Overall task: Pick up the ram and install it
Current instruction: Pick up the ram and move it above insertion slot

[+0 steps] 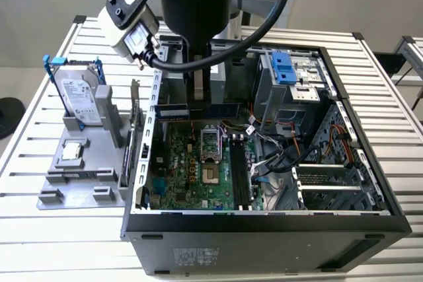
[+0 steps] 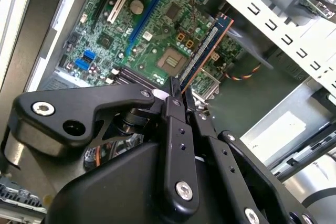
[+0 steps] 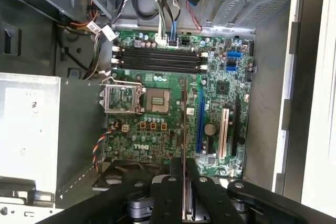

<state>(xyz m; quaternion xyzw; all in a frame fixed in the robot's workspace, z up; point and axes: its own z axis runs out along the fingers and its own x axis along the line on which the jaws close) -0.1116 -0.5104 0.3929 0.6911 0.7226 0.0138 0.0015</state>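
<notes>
My gripper (image 2: 178,92) is shut on the ram (image 2: 207,45), a thin bluish stick with a copper-coloured edge, held by its middle above the green motherboard (image 2: 157,19). In the first wrist view the ram (image 3: 185,124) shows edge-on as a thin line running out from the gripper (image 3: 185,167). It hangs over the board's middle, apart from the black memory slots (image 3: 157,59). In the exterior view the gripper (image 1: 198,102) hangs inside the open computer case, with the ram (image 1: 225,108) lying level across the back part. The slots (image 1: 239,170) lie nearer the front.
The open case (image 1: 264,226) walls in the board. A loose cable bundle (image 1: 271,156) and a drive cage (image 1: 291,90) stand to the exterior view's right. Outside, on the left, a grey holder (image 1: 86,176) carries a silver hard drive (image 1: 79,94) and a processor chip (image 1: 71,152).
</notes>
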